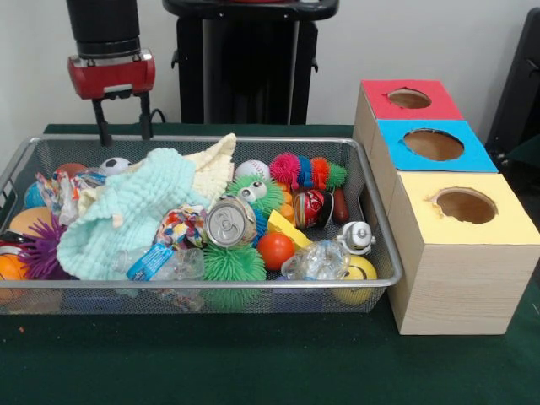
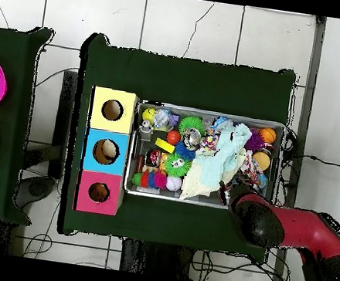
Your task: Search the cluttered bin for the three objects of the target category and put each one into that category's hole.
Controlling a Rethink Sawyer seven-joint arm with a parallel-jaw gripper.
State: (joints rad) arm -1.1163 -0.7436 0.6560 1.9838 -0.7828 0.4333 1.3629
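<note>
The hand [image 1: 123, 128] hangs above the far left corner of the wire bin [image 1: 211, 283], and its two black fingers [image 1: 103, 125] stand apart with nothing between them. They are near the bin's back rim but do not touch any object.

The bin stands on the green table [image 1: 253, 363] and is full of mixed things. A light green cloth [image 1: 126, 211] lies over the left half, and a cream cloth [image 1: 215, 164] is just behind it. Beside the green cloth lies a silver can [image 1: 229, 221] with its top turned to the camera. Behind it to the right is a dark red can [image 1: 314, 208]. An orange ball [image 1: 275, 250] sits just right of the silver can, and a crushed clear bottle [image 1: 316, 261] lies against the front rim.

To the right of the bin, three boxes stand in a row, each with a round hole on top: the red box [image 1: 405, 105] is farthest, the blue box [image 1: 430, 148] is in the middle, and the yellow box [image 1: 464, 228] is nearest.
</note>
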